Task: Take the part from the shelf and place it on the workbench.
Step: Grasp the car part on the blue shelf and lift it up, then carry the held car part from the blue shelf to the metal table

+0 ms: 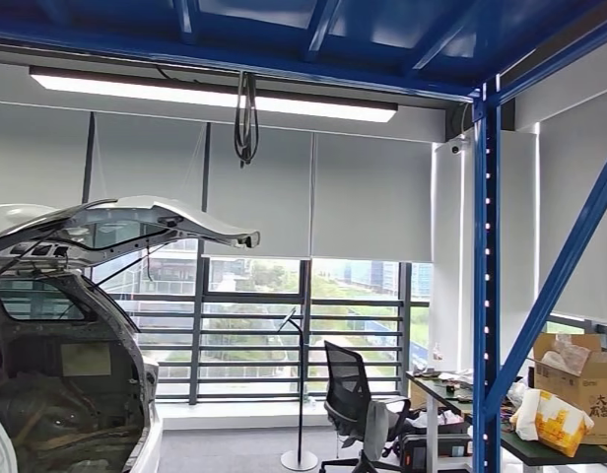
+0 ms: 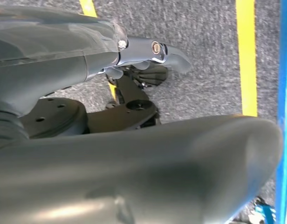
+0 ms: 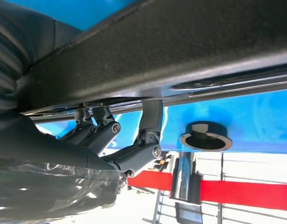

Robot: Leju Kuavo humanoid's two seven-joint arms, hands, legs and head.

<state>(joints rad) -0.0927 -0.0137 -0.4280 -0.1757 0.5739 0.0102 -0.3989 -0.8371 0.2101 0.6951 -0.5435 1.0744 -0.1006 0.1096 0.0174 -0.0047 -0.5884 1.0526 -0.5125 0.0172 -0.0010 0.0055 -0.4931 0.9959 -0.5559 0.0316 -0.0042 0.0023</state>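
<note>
In the right wrist view a long dark textured part [image 3: 191, 51] runs across the picture against a blue shelf surface [image 3: 254, 121]. My right hand [image 3: 135, 140] hooks its dark fingers [image 3: 151, 119] over the edge of this part and grips it. In the left wrist view my left hand [image 2: 142, 65] hangs over grey carpet, one silver finger [image 2: 156, 49] stretched out and black base parts below. A broad smooth grey shape [image 2: 153, 172] lies close to that camera; I cannot tell whether the left hand holds it.
The blue shelf upright [image 1: 487, 296] and its slanted brace stand at the right. Behind it is a dark table [image 1: 449, 389] with a cardboard box [image 1: 583, 379] and a bag. A car with its tailgate raised [image 1: 70, 374] is at the left, an office chair [image 1: 353, 399] in the middle. Yellow floor lines [image 2: 247, 56].
</note>
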